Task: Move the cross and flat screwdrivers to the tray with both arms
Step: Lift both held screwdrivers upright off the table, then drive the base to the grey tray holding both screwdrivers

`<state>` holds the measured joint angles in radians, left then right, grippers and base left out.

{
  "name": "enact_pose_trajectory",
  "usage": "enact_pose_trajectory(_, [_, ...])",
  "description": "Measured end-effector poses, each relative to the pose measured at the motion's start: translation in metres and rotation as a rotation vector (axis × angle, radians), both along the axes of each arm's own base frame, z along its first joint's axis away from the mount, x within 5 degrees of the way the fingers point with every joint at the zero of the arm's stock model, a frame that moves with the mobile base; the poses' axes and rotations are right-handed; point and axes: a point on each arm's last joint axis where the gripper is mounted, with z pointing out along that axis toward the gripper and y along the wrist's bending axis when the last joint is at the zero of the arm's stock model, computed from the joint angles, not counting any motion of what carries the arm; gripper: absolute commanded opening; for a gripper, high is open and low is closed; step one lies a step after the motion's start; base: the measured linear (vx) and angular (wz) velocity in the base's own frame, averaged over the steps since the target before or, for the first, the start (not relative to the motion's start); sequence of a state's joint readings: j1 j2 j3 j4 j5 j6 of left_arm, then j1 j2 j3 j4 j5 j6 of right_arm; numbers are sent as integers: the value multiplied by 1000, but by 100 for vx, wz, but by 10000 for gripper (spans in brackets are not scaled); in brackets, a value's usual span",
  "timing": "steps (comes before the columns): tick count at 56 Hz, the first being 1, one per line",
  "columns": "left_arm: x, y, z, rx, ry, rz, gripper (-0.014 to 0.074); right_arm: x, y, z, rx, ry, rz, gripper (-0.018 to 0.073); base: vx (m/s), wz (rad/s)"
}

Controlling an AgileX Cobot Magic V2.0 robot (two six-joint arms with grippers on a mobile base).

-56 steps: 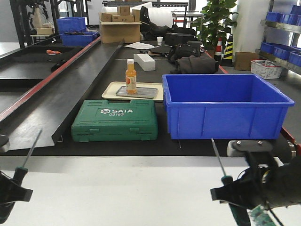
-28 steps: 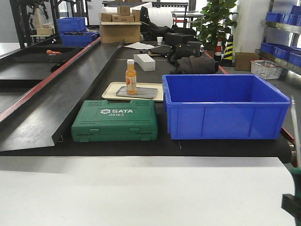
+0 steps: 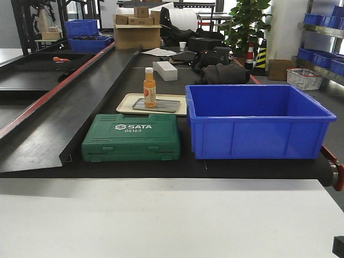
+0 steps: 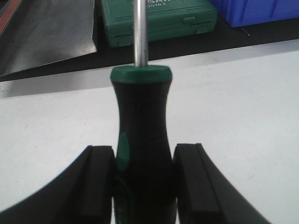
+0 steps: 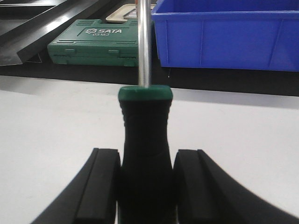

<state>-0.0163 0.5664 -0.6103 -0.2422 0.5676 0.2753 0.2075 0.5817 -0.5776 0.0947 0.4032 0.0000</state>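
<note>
Exterior front-facing view: a deep blue bin (image 3: 258, 121) stands on the black surface (image 3: 64, 129) beyond the white bench (image 3: 161, 215), with a closed green SATA case (image 3: 131, 145) just beside it on the left. Behind the case lies a beige tray (image 3: 126, 102) carrying the grey metal tray (image 3: 164, 106), and an orange bottle (image 3: 149, 87) stands upright on the grey tray. In the left wrist view, the left pincer (image 4: 144, 156) is pinching the black-and-green handle of the left-hand screwdriver (image 4: 142, 116). The handle sits between the two black fingers (image 4: 100, 182), and the silver shaft points away from the pincer toward the green case. In the right wrist view, the right pincer (image 5: 145, 161) pinches the right-hand screwdriver (image 5: 145, 116) the same way, its shaft running up out of frame between the case and the blue bin. Both tips are cut off, so I cannot tell cross from flat. Both tools are over the white bench, well apart from the grey tray. Farther back are cardboard boxes (image 3: 137, 29), more blue bins (image 3: 83, 33), a potted plant (image 3: 247, 21) and shelving at right.
</note>
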Motion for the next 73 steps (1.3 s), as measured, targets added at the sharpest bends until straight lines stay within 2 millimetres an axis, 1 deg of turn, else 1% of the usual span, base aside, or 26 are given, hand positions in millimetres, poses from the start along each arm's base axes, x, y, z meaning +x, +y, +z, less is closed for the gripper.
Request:
enact_pose_trajectory(49, [0,0,0,0,-5,1,3,0,0,0,-1,3,0,-8,-2,-1])
enact_pose_trajectory(73, [0,0,0,-1,-5,2,3,0,0,0,-1,4,0,-8,-20,-29])
